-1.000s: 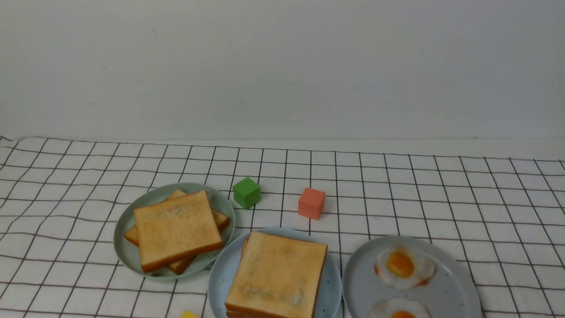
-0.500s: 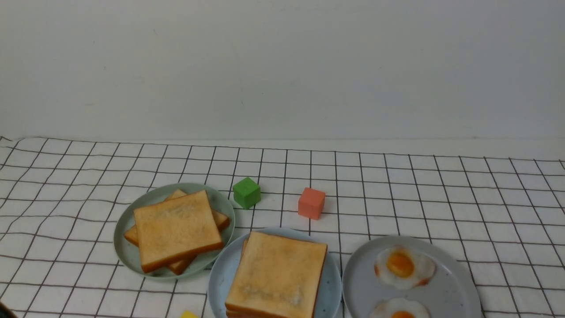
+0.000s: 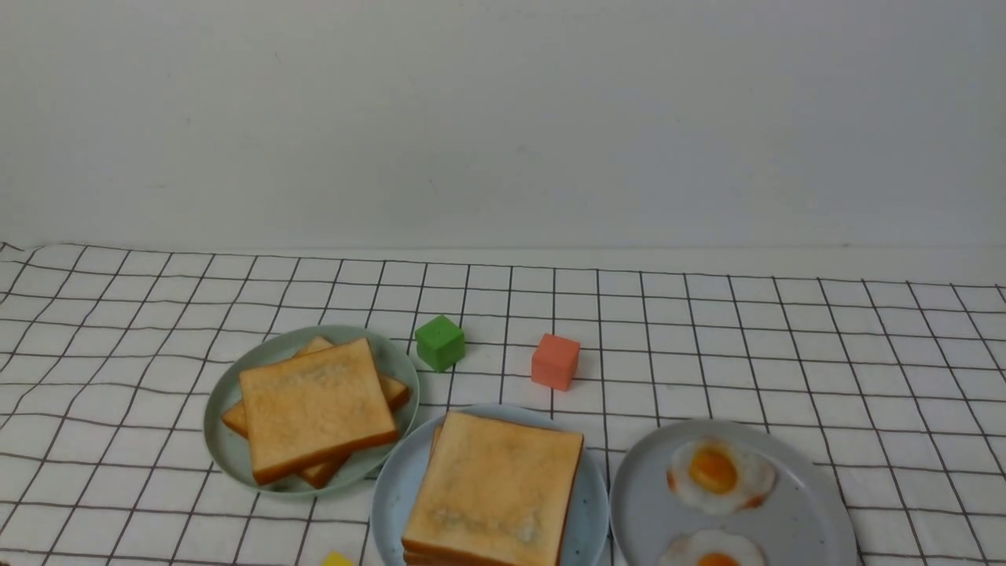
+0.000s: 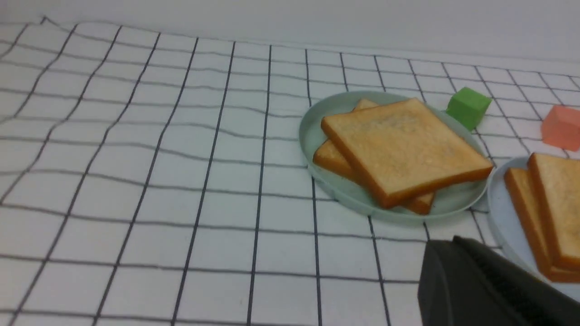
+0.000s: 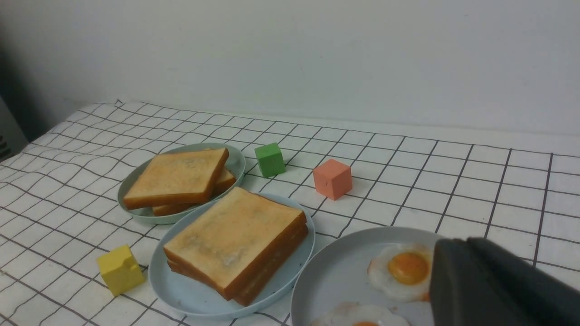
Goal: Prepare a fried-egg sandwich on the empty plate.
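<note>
Since half a second ago a dark shape has left the front view's lower-left corner, where the fried-egg sandwich [image 3: 493, 489] sits stacked on the plate [image 3: 391, 487] at the near edge of the bench [image 3: 786, 346], between the green plate [image 3: 228, 448] of toast and the grey plate [image 3: 644, 511] of eggs. Left wrist view shows only a dark part of the left tool [image 4: 476, 285] above the cloth beside that plate, but it is clenched. Right wrist view likewise shows only a dark part of the right tool [image 5: 494, 285] over the grey plate's eggs, its state unclear.
</note>
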You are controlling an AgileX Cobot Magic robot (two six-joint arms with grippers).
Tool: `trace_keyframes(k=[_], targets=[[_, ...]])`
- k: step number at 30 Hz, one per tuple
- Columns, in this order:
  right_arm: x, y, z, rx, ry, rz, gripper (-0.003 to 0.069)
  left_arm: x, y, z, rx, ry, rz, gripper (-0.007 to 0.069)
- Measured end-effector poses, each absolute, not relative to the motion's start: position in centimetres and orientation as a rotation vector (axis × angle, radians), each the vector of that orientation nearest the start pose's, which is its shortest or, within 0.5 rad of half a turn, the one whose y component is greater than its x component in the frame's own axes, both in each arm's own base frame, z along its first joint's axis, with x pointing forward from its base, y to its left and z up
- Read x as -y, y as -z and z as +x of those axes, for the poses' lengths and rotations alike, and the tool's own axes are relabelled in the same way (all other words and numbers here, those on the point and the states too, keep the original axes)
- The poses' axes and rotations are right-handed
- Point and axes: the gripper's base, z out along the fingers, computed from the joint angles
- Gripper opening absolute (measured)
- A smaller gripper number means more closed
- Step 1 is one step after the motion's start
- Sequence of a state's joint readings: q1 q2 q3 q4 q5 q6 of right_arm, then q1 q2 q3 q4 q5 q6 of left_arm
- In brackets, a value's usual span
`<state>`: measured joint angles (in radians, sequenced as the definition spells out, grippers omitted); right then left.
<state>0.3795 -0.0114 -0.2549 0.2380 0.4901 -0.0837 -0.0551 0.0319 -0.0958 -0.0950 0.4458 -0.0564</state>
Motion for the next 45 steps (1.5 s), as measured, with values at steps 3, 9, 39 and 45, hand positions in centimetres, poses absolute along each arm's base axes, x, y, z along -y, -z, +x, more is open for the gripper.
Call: trace_keyframes(k=[3,9,39,45], targets=[[-2.2,-25.4,2.8,-1.691,-0.472,-0.299,0.0042,0.6,-17.9,5.0,-1.903,0.193,-0.09,-0.0013],[-2.2,-25.5,2.8,-1.69,-0.472,-0.299,0.0049,0.7,-16.8,5.1,-1.911,0.263,-0.131,-0.0009],[-2.1,-25.4,2.9,-1.689,-0.44,-0.304,0.0083,0.5,-16.8,5.2,-1.904,0.241,-0.128,0.0013],[-1.1,-24.7,3.5,-1.722,-0.269,-0.144,0.009,0.5,-16.8,5.2,-1.903,0.242,-0.127,0.0018]])
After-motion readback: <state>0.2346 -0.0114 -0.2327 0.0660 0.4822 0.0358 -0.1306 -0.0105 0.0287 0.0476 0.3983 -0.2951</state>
